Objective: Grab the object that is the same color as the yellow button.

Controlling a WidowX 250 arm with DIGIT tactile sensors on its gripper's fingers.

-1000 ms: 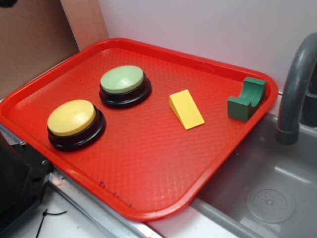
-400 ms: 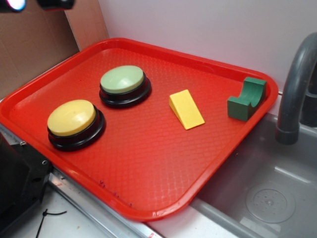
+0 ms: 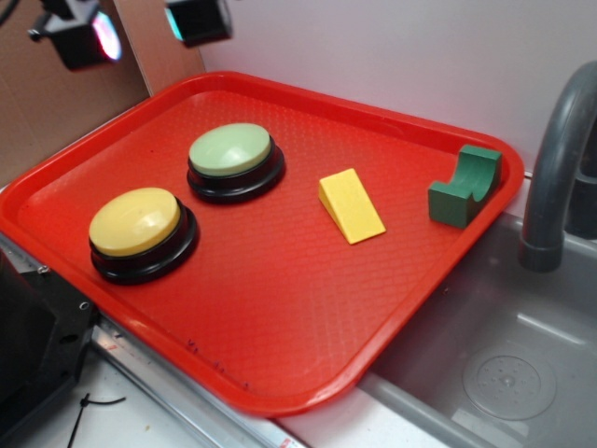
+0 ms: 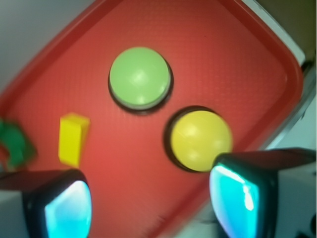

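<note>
Exterior view. A red tray (image 3: 280, 308) carries four things: the yellow button (image 3: 136, 222) near its front-left corner, a pale green button (image 3: 230, 151) just behind it, the yellow wedge (image 3: 351, 204) lying on the bare tray floor near the middle, and a green notched block (image 3: 465, 186) against the right rim. A grey faucet (image 3: 558, 159) and a sink basin (image 3: 508, 359) lie to the right. The end effector (image 3: 140, 30) hangs high over the far-left corner, well apart from the wedge; its two fingers stand widely parted with nothing between them.

Wrist view. Looking straight down, the end effector (image 4: 148, 201) frames the lower edge, its fingers (image 4: 62, 203) spread wide and empty. The yellow button (image 4: 200, 140) sits nearest the camera, the green button (image 4: 140, 78) beyond it, and the wedge (image 4: 73, 139) off to the left, with the green block (image 4: 16, 144) blurred at the margin.

Risk. The yellow button lies closest beneath the end effector and shares the target's colour, so a descent from here would likely land on the button. The wedge's sloped face may also slip from the fingers if gripped across the ramp.

Comparison. Only the exterior view shows the end effector's height and the wedge's ramp profile; only the wrist view shows how things lie relative to the fingers.
</note>
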